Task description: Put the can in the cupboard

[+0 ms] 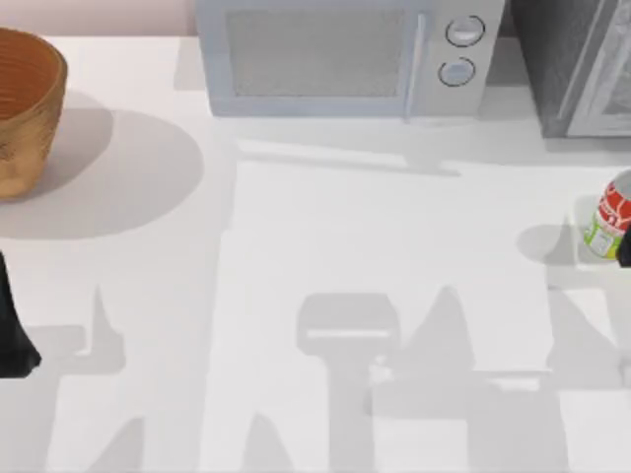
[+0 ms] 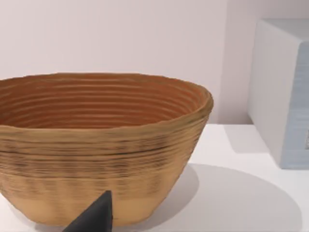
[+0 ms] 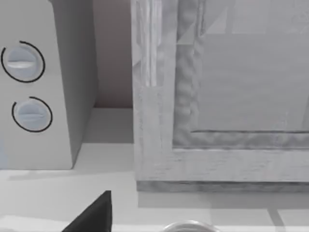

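The can (image 1: 608, 221), with a red-and-white label and a yellow-green lower band, stands upright at the table's far right edge. Its silvery top (image 3: 188, 226) shows in the right wrist view. My right gripper (image 1: 625, 244) is at the can's right side and stands open. One dark fingertip (image 3: 95, 215) sits a little apart from the can's top. The cupboard (image 1: 577, 64), dark grey and speckled with a light grey framed door (image 3: 227, 92), stands at the back right, behind the can. The door is closed. My left gripper (image 1: 12, 330) is parked at the table's left edge.
A light grey microwave (image 1: 340, 54) with two round knobs (image 3: 23, 63) stands at the back centre, just left of the cupboard. A woven brown basket (image 1: 25, 108) sits at the back left, right in front of my left wrist camera (image 2: 101, 145).
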Tool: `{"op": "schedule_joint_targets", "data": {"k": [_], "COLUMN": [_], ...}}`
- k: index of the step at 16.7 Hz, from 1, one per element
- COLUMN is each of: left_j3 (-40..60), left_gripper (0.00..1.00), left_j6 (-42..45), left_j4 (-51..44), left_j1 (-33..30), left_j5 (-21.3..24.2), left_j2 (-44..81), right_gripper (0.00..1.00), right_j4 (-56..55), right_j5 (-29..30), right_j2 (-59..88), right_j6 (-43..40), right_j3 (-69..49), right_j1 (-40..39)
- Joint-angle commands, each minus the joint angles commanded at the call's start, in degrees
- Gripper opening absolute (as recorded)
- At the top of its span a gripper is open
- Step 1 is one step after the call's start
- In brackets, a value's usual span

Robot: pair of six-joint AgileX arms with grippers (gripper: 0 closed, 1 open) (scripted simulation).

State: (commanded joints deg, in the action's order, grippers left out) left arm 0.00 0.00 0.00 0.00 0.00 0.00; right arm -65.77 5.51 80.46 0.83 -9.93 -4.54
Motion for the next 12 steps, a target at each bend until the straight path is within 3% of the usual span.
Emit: {"op": "schedule_joint_targets", "data": {"k": [7, 12], "left_j3": [0.00, 0.00], "left_gripper": [1.00, 1.00], "left_j6": [0.00, 0.00], "left_j4": [0.00, 0.00], "left_j1": [0.00, 0.00], "left_j5": [0.00, 0.00], "left_j2": [0.00, 0.00], "right_gripper": [1.00, 1.00], "right_j4": [-24.77, -33.24], "right_j5": [2.20, 2.98], "right_j2": [32.09, 43.58], "right_j6": [0.85, 1.30], "right_j3": [-3.05, -3.90], "right_j1": [-1.67, -2.22]}}
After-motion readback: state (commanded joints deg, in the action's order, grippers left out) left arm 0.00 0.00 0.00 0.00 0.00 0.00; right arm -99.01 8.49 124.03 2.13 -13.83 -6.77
